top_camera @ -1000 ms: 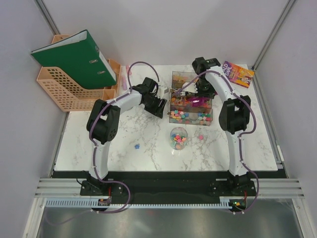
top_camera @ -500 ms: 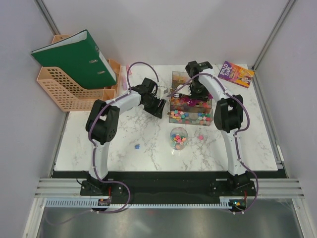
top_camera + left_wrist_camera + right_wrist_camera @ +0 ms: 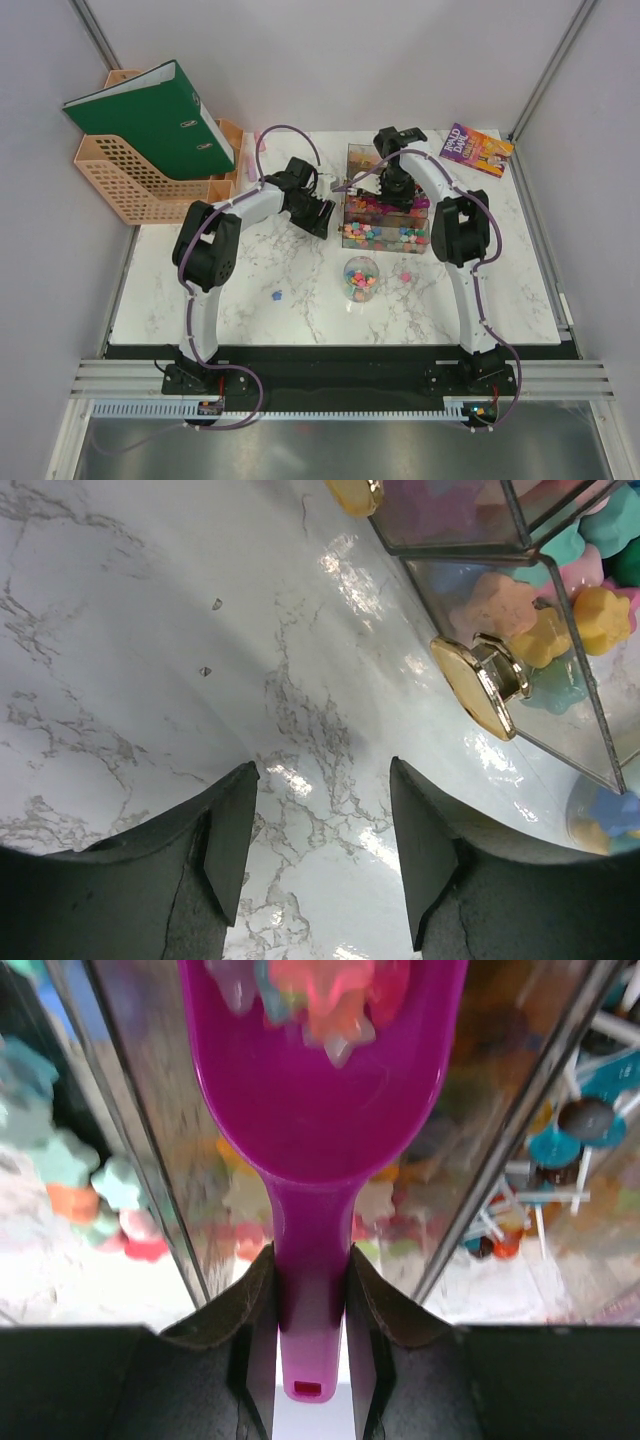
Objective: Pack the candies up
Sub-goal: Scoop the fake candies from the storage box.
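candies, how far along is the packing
Done: the round jar is partly filled with candies. In hand: the right gripper is shut on the purple scoop, loaded, at the clear tray; the left gripper is open, empty. Left: many candies in the tray, plus a pink candy and a blue candy loose on the table.

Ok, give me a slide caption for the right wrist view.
Right gripper grips the purple scoop by its handle, a few candies in its bowl.
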`<state>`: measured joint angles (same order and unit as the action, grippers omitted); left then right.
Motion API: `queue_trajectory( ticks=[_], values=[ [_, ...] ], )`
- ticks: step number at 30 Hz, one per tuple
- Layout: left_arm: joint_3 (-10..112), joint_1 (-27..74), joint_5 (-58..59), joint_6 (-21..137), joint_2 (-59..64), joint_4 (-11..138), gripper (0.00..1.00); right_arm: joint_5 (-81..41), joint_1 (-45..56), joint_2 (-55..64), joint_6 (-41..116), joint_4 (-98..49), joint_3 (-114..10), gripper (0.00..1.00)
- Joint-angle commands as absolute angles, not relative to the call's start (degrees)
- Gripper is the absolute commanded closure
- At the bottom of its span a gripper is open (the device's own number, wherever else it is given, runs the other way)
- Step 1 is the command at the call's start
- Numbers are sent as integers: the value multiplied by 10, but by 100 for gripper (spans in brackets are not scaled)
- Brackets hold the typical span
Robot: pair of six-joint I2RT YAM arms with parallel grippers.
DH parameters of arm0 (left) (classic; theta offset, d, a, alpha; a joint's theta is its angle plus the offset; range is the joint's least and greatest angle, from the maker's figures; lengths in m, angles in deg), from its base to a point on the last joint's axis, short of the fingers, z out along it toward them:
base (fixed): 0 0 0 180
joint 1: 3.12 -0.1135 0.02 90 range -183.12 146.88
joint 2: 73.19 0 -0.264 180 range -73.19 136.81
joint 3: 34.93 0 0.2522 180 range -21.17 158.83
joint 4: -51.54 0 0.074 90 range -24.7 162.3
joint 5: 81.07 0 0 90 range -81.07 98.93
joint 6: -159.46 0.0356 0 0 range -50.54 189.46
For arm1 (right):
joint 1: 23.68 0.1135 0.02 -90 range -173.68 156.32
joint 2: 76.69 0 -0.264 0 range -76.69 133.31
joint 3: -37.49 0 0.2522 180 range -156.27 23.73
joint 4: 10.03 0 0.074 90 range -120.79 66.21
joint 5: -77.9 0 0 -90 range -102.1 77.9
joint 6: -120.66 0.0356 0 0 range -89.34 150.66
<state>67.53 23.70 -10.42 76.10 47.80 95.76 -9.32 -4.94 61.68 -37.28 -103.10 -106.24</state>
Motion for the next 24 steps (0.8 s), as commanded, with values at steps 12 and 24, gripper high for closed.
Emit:
queue_trajectory(
  ticks=[12,24],
  values=[
    [709,174,21,769,491,1028,18,-277,-88,556,-354,-924,-954,100],
    [763,144,33,793,518,1085,9,-360,-115,472,-347,-841,-842,100]
  ],
)
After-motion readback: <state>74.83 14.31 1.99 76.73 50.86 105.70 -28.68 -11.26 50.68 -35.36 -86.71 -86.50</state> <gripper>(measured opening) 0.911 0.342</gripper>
